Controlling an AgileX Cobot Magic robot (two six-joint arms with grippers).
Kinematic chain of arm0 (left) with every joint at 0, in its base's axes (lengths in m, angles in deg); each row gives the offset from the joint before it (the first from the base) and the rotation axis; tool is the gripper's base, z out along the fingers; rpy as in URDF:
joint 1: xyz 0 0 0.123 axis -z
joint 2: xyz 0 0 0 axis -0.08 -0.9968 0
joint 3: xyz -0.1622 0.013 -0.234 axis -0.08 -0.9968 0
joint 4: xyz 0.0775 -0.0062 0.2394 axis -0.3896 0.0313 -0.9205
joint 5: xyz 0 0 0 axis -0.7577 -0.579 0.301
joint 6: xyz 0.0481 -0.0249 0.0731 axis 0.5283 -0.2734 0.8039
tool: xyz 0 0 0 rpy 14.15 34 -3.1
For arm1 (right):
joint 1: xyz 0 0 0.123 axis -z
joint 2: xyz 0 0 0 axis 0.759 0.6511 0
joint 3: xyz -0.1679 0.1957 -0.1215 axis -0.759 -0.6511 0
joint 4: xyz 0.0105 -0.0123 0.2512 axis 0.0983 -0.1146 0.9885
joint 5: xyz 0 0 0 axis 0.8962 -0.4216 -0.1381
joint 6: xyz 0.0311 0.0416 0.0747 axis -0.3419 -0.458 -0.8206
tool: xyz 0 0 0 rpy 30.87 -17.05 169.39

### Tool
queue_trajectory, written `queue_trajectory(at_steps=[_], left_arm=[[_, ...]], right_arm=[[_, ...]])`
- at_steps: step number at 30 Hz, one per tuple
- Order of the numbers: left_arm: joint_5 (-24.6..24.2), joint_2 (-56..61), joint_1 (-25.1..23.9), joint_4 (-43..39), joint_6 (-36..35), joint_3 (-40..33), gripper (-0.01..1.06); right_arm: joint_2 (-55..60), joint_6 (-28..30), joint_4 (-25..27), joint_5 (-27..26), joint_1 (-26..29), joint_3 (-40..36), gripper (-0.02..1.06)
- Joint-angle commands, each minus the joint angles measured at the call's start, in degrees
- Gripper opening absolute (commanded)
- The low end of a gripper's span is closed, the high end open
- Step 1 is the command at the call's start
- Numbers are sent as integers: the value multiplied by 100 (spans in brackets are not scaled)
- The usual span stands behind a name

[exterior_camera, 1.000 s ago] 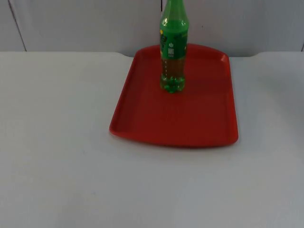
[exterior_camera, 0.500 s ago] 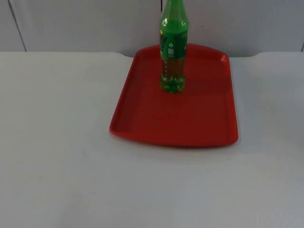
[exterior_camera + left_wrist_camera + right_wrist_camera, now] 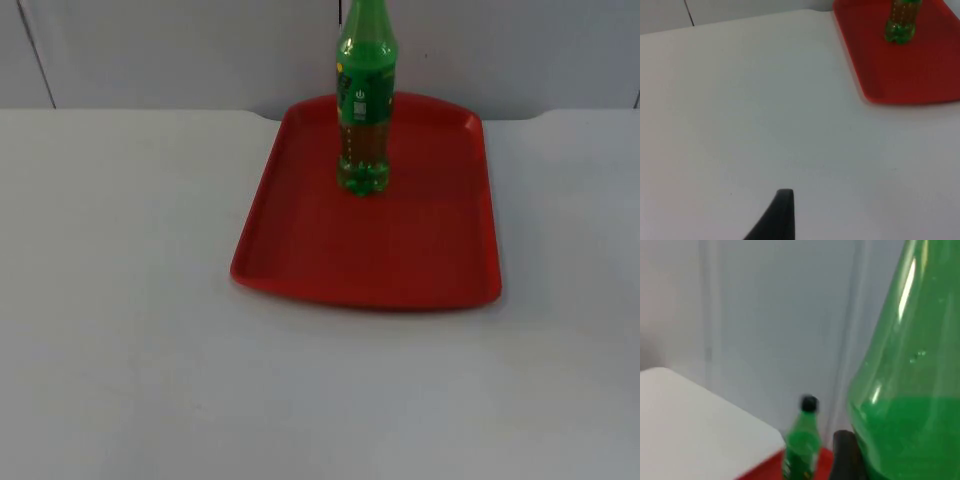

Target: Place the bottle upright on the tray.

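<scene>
The bottle (image 3: 362, 100) stands upright on the red tray (image 3: 420, 260), near the tray's middle, well away from the rim nearest the grey partition wall (image 3: 180, 50). It is green plastic with a label around its middle (its top runs past the upper edge of the top view). Its base rests flat on the tray floor, a little left of the tray's centre line. The tray lies flat on the white tabletop (image 3: 120, 300), with its far edge near where the tabletop meets the wall.

The left gripper (image 3: 782, 215) hangs over bare tabletop, well apart from the tray. From its wrist view, the tray's near left corner and the foot of the bottle (image 3: 900, 25) can be seen ahead of it. Nothing lies by this gripper, and I cannot tell whether it is open or closed.

The right gripper (image 3: 845, 455) sits just beside a second green bottle (image 3: 910, 390), which looms large and very close to that camera. Whether the gripper is clamped on it cannot be told. Farther off in the same view stands a green bottle with a dark cap (image 3: 802, 440), upright on a red surface in front of the wall.
</scene>
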Motion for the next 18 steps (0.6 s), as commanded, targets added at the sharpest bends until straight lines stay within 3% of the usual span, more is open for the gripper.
queue_trajectory(at_steps=[1,3,6,12,15,18], left_arm=[[6,19,-16,9,-35,-23,105],[6,19,-16,9,-35,-23,105],[6,19,-16,9,-35,-23,105],[6,19,-16,9,-35,-23,105],[6,19,-16,9,-35,-23,105],[6,19,-16,9,-35,-23,105]], right_arm=[[154,1376,652,612,-38,20,0],[349,1821,652,632,-38,32,0],[678,1394,652,623,-38,32,0],[1695,1916,652,1645,-38,32,0],[2076,1916,652,1573,-38,32,0],[2291,1881,652,981,-38,178,0]])
